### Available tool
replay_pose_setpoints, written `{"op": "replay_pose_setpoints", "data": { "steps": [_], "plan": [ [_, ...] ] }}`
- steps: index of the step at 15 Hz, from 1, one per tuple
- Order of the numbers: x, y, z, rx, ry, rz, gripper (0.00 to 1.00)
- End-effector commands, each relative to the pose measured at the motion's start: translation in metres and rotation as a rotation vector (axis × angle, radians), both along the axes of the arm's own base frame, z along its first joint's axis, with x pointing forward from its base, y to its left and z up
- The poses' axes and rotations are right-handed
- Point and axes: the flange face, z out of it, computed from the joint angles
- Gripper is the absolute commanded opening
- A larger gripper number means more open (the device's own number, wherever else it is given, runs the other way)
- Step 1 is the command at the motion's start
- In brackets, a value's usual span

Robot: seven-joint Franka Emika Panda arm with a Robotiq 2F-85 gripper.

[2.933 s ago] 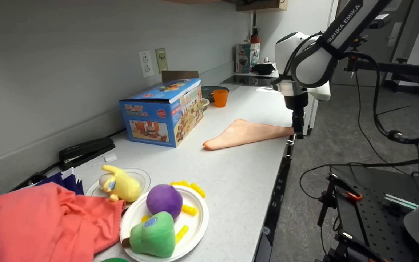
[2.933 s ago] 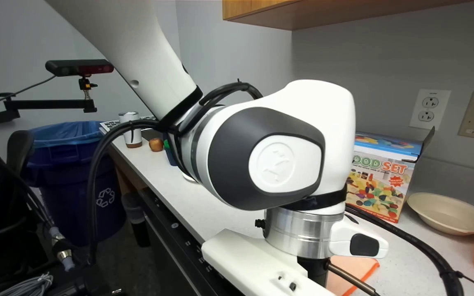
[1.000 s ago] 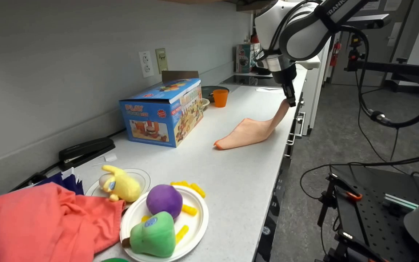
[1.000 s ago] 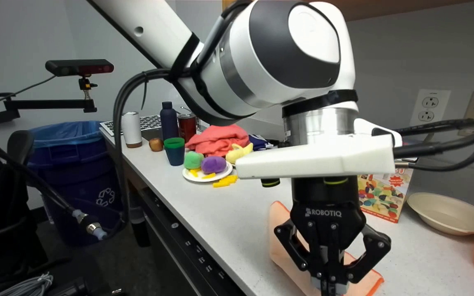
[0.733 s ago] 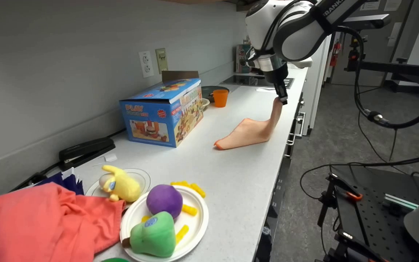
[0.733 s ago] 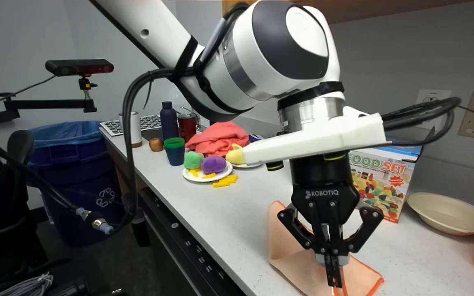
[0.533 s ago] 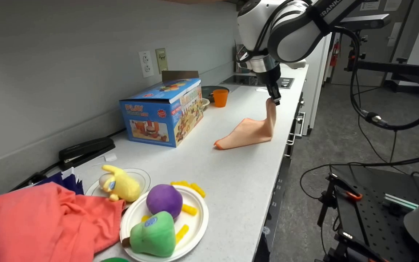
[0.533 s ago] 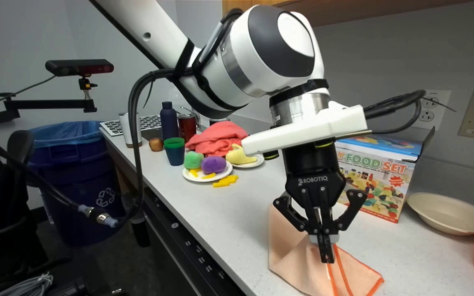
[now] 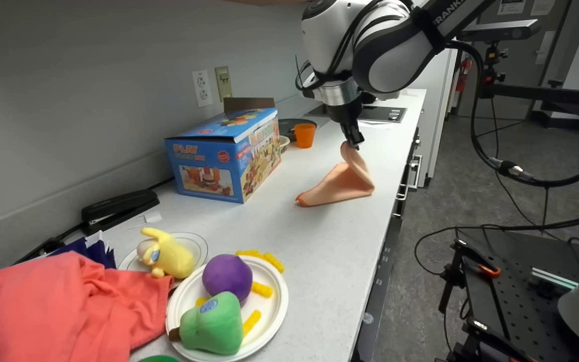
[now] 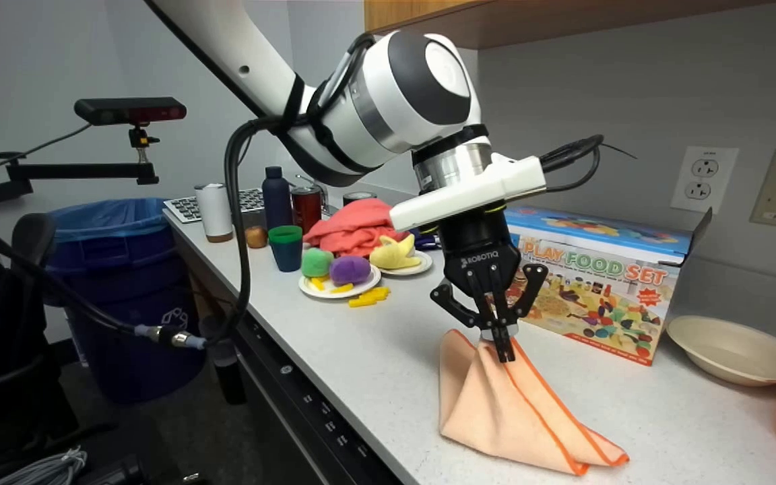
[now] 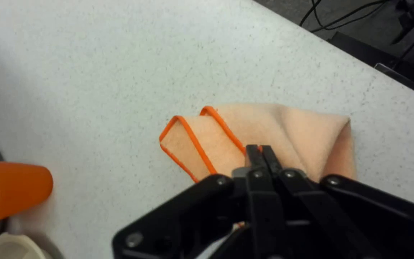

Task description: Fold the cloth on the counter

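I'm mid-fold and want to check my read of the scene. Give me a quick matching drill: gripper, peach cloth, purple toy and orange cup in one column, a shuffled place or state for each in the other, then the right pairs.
Column one
1. gripper
2. peach cloth
3. purple toy
4. orange cup

Column two
A. on a white plate, beside the green toy
B. shut on a pinch of cloth
C. standing upright, open end up
D. part held up, the rest on the counter

Pairs: 1-B, 2-D, 3-A, 4-C
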Motion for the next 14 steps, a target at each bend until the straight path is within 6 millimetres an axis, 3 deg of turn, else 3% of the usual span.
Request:
{"op": "replay_pose_setpoints", "data": {
  "steps": [1, 6, 14],
  "plan": [
    [0.02, 0.001, -0.004, -0.002, -0.026, 0.096, 0.01],
    [0.031, -0.009, -0.028, 0.028, -0.046, 0.154, 0.01],
    [0.048, 0.014, -0.044, 0.074, -0.083, 0.24, 0.01]
  ]
}}
